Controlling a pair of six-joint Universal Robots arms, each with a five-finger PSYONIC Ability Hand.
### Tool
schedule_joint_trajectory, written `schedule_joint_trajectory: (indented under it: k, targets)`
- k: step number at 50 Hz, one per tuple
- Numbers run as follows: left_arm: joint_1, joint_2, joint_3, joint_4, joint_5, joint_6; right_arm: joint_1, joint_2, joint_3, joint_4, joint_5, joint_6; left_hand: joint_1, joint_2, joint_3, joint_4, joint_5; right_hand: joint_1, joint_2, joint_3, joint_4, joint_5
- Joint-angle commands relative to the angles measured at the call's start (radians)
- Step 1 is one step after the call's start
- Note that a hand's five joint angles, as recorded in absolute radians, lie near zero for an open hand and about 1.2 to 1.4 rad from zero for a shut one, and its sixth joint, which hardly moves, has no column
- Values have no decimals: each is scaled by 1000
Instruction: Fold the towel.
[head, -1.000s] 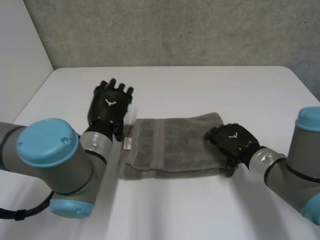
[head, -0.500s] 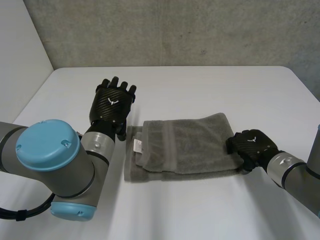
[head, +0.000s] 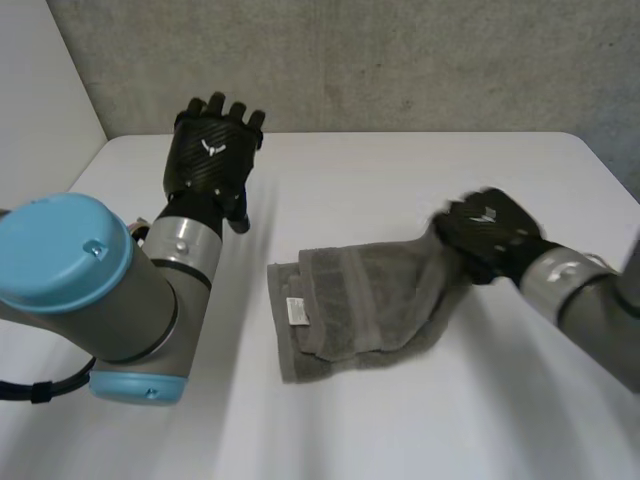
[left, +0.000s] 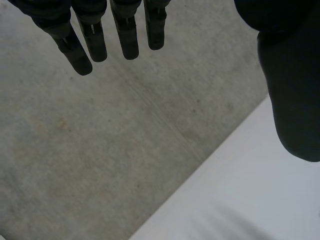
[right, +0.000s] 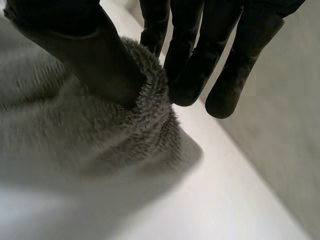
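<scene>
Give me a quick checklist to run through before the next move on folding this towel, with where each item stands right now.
1. Right hand pinching the towel: ok, thumb and fingers clamp its right end.
2. Left hand off the towel: ok, open and raised beside it.
3. Towel lying square on the table: not ok, it sits skewed.
4. All layers caught in the pinch: cannot tell.
5. End with the label resting on the table: ok.
</scene>
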Motion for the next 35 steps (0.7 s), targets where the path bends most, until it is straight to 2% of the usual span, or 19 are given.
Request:
schedule_joint_trajectory:
  k: [1, 2, 4, 5, 6, 7, 8, 9, 10, 12, 14, 15, 17, 20, 23, 27, 35]
  targets:
    - [-6, 5, 32, -15, -48, -25, 333, 117, -114, 18, -89, -21, -85, -83, -74, -104, -219, 146, 112, 63, 58, 80]
    - [-6, 6, 35, -16, -63, -45, 387, 151, -122, 33, -98, -34, -85, -83, -74, -104, -219, 146, 112, 63, 58, 80]
    - [-6, 5, 36, -20, -71, -59, 414, 176, -131, 51, -97, -48, -85, -83, -74, -104, -219, 146, 112, 63, 58, 80]
    - [-5, 5, 36, -23, -74, -71, 424, 182, -139, 68, -86, -55, -85, -83, -74, -104, -219, 39, 5, -43, -48, -26]
    - [-5, 5, 36, -23, -74, -72, 419, 180, -145, 74, -66, -45, -85, -83, -74, -104, -219, -412, -446, -495, -500, -478]
    - [-5, 5, 36, -29, -74, -84, 419, 180, -145, 74, -66, -45, -85, -83, -74, -104, -219, -417, -451, -499, -504, -482]
    - [-5, 5, 36, -29, -74, -84, 413, 173, -144, 74, -40, -30, -85, -83, -74, -104, -219, -934, -968, -1017, -1022, -1000]
    - [-5, 5, 35, -41, -74, -99, 413, 173, -144, 74, -40, -30, -85, -83, -74, -104, -219, -940, -973, -1022, -1027, -1005]
    - [-6, 3, 33, -58, -74, -120, 409, 168, -141, 71, 1, -4, -85, -83, -74, -104, -219, -1076, -1110, -1158, -1164, -1142]
    - [-9, 0, 33, -73, -74, -137, 369, 132, -136, 70, 93, 85, -85, -83, -74, -104, -219, -1076, -1110, -1158, -1164, -1142]
    - [-14, -15, 35, -107, -74, -167, 337, 115, -130, 67, 119, 135, -73, -71, -62, -92, -207, -1076, -1110, -1158, -1164, -1142]
    - [-14, -15, 35, -107, -74, -167, 336, 115, -130, 67, 120, 136, -73, -71, -62, -92, -207, -1076, -1110, -1158, -1164, -1142]
    - [-15, -21, 35, -125, -73, -177, 272, 102, -105, 50, 124, 262, -70, -68, -59, -89, -204, -1076, -1110, -1158, -1164, -1142]
    - [-42, -53, 35, -162, -73, -199, 245, 102, -90, 35, 123, 345, -61, -60, -50, -80, -195, -1076, -1110, -1158, -1164, -1142]
    - [-68, -90, 33, -210, -74, -211, 243, 113, -88, 32, 123, 363, -61, -60, -50, -80, -195, -1076, -1110, -1158, -1164, -1142]
    - [-84, -150, 32, -280, -73, -216, 240, 200, -102, 33, 123, 355, -61, -60, -50, -80, -195, -1076, -1110, -1158, -1164, -1142]
    - [-114, -234, 35, -313, -76, -214, 240, 317, -139, 42, 136, 301, -61, -60, -50, -80, -195, -1076, -1110, -1158, -1164, -1142]
